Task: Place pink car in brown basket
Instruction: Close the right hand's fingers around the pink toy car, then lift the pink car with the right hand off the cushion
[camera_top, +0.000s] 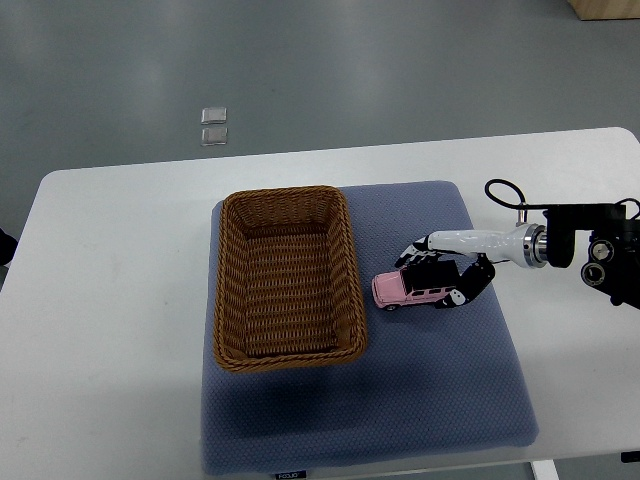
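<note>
Top view, reading from the left: the white surface (110, 260) is bare on that side, and my left arm is nowhere in the picture. Next comes the brown basket (287, 277), empty, sitting on the left part of a blue-grey mat (430, 400). Just right of the basket's rim, on the mat, lies the pink car (412, 290), wheels down as far as I can tell, its length running across the picture. My right hand (447, 268) reaches in from the right edge and sits over the car's rear half, fingers curled around the roof and far end. I read that as a grip closing on the car, though the car looks to be resting on the mat, not lifted.

What worries me: the hold covers only one end, so the car could pivot or slip out on the lift. The basket wall stands between car and target; if I carry too low, the car's nose will catch the rim or push the basket along the mat.

Beyond the surface, two small clear squares (214, 126) lie on the floor, out of the way.
</note>
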